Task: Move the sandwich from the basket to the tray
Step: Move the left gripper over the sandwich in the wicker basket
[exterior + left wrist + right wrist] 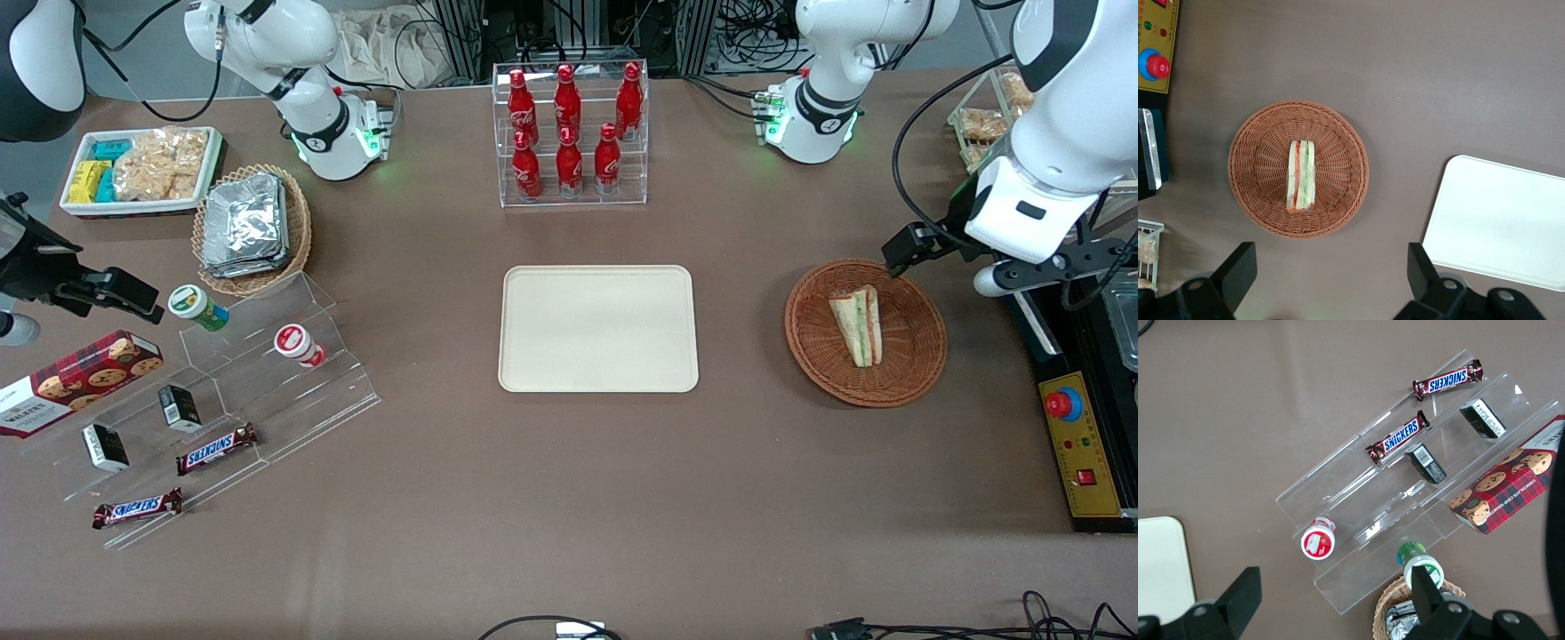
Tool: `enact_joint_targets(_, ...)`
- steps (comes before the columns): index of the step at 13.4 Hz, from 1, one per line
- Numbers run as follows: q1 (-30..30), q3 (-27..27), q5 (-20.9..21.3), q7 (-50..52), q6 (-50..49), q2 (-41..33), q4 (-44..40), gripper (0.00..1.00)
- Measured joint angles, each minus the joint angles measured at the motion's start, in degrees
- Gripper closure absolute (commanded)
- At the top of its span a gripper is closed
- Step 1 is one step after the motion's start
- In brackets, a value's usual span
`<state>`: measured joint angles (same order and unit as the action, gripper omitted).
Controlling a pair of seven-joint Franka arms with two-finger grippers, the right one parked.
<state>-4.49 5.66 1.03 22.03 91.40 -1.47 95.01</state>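
The sandwich [858,324] [1301,175], a white wedge with green and red-pink layers, lies on its side in the round brown wicker basket [809,347] [1255,167]. The cream tray [596,329] [1498,220] lies bare at mid-table, beside the basket toward the parked arm's end. My gripper [1331,270] hangs high over the table, just off the basket's rim toward the working arm's end. It is open wide, with only brown tabletop between its black fingers [1238,267]. It touches neither the basket nor the sandwich.
A yellow control box with a red button [1076,444] [1153,67] sits at the table edge close to the basket. A clear rack of red bottles [569,133] stands farther from the camera than the tray. An acrylic snack stand [267,382] and an oval foil-packet basket [253,227] lie toward the parked arm's end.
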Motion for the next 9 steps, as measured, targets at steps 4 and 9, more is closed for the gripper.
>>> enact_joint_targets(4,0.0,0.0,-0.02,0.0,-0.49,0.0,-0.07,0.0)
enact_joint_targets(9,0.0,0.0,-0.03,0.0,-1.29,0.06,-0.05,0.0)
